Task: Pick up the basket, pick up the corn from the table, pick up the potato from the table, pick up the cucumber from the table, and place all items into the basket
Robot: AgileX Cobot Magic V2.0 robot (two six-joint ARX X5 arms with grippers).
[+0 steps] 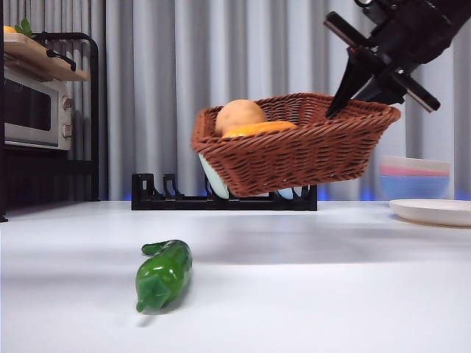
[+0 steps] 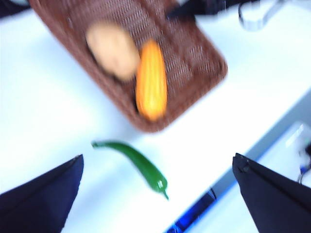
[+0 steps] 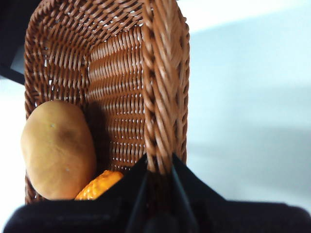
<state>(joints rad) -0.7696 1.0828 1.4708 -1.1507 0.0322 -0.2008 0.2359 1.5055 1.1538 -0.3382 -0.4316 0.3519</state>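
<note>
Currently: basket [image 1: 294, 151] aloft over bench's far edge, rim pinched by right gripper [image 3: 159, 170]; potato [image 1: 239, 115], corn [image 1: 259, 129] inside. Cucumber [image 1: 163, 273] near front edge; left gripper [image 2: 155, 194], spread wide, should straddle its middle.

basket [image 1: 294, 158] – woven wicker | cucumber [image 1: 163, 273] – glossy | potato [image 1: 239, 116] – matt, smooth

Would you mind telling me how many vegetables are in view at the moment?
3. The potato and the corn lie side by side in the basket, which the right gripper holds tilted above the table. The cucumber lies on the table, outside it.
</note>
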